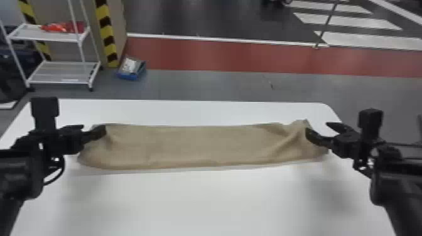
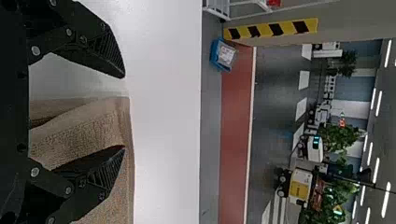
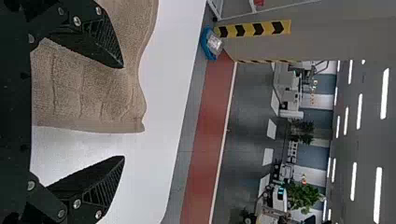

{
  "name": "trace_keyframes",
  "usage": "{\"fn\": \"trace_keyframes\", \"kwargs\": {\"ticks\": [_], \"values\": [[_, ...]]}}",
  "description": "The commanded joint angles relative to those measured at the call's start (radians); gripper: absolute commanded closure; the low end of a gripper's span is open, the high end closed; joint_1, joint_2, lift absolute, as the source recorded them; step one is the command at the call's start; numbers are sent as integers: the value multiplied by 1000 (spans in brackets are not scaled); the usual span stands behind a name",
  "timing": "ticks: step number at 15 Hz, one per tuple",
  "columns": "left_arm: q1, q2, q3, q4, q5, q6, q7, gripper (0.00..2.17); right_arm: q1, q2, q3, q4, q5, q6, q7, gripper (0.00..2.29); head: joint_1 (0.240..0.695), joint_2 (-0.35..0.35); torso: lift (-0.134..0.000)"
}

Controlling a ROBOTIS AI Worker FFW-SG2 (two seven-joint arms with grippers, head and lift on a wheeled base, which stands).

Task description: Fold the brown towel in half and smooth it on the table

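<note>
Brown towel laid out sideways, both pincers gaping at its ends

So the brown towel [image 1: 201,146] is a long strip on the far part of the white tabletop [image 1: 201,201]. Its long axis runs left to right, pretty much in line with the far edge, short ends facing the two arms. The middle looks fairly flat, but the right end is bunchy, with diagonal creases and a little peak at its far corner. Left end's got some rumples too.

Left pincer [image 1: 94,128] is at the left end, fingers spread, one over the cloth and the other over bare white surface. Right pincer [image 1: 317,128] is at the right end, also wide apart, inner finger over the towel and outer one past it. Can't tell if either one is actually touching fabric.

Labels? There's a pale strip on the white rack's [image 1: 58,70] lower shelf, but it's too small to make out.
</note>
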Motion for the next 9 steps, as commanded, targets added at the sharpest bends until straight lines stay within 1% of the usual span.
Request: {"fn": "trace_keyframes", "kwargs": {"ticks": [1, 3, 5, 9], "values": [[-2, -1, 0, 14, -17, -25, 10, 417, -6, -2, 14, -1, 1, 0, 0, 218, 695, -140, -120], [-2, 0, 0, 25, -22, -31, 23, 417, -18, 0, 43, -1, 3, 3, 0, 218, 695, -130, -120], [-2, -3, 1, 38, -23, -65, 37, 535, -24, 0, 66, -1, 9, 3, -5, 218, 695, -121, -120], [-2, -6, -2, 43, -23, -77, 36, 535, -35, 0, 86, -1, 12, 3, -9, 218, 695, -103, -120]]}}
